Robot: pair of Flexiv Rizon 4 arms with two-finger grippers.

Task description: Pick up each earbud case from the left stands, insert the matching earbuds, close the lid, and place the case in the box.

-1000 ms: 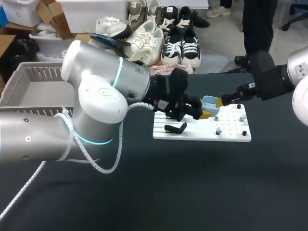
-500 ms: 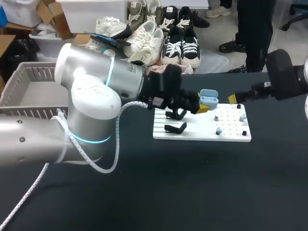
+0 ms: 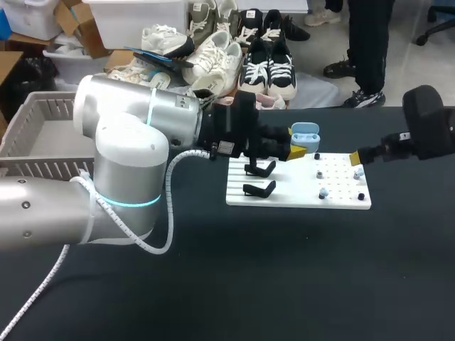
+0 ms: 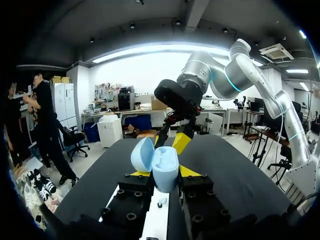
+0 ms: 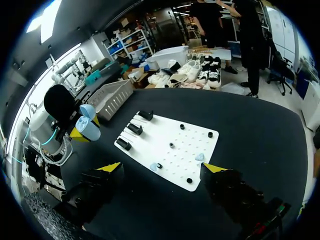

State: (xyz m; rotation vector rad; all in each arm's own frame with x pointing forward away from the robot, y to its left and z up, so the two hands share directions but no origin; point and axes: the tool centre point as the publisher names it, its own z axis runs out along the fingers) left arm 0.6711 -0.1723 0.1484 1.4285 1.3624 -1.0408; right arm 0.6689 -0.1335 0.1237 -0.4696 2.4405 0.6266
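Earbud case (image 4: 159, 166): pale blue, smooth, rounded, lid hinged open.
Left tool (image 4: 162, 172) clamps its sides; right tool (image 5: 161, 167) has its fingers apart, flat white board (image 5: 150, 145) ahead.

Earbud case (image 3: 305, 132) lt blue — board (image 3: 284, 198) white (black stands (image 3: 259, 189)), table (image 3: 284, 277) black.

Left of the white board (image 3: 284, 195), the left arm (image 3: 135, 135) hides part of the grey basket (image 3: 43, 114); the right arm (image 3: 426, 128) is cropped beyond the board. Small pale pieces (image 3: 323, 192) on the board are too tiny to identify, and the blue case (image 4: 162, 167) is open.
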